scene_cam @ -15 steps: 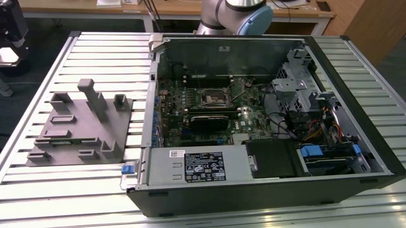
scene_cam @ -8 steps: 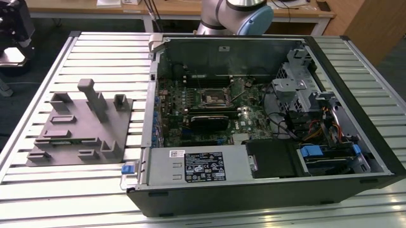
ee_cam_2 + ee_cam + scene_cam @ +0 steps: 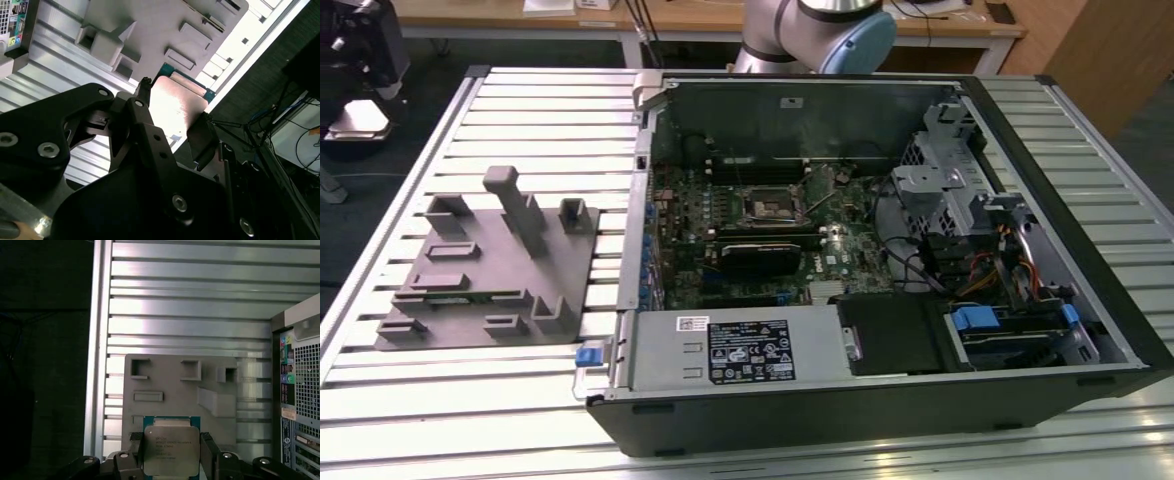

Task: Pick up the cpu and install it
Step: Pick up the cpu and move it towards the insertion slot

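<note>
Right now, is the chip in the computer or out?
Out. The gripper grips the cpu above the tray, outside the case.

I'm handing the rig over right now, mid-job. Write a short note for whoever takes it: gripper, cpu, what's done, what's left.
Gripper: shut on the cpu, with a finger on each of two opposite edges, seen in both wrist views.
Cpu: held in the air above the grey tray, metal top towards the first wrist camera.
Done: pickup.
Left: install. The socket inside the open case looks empty in the exterior view.
</note>
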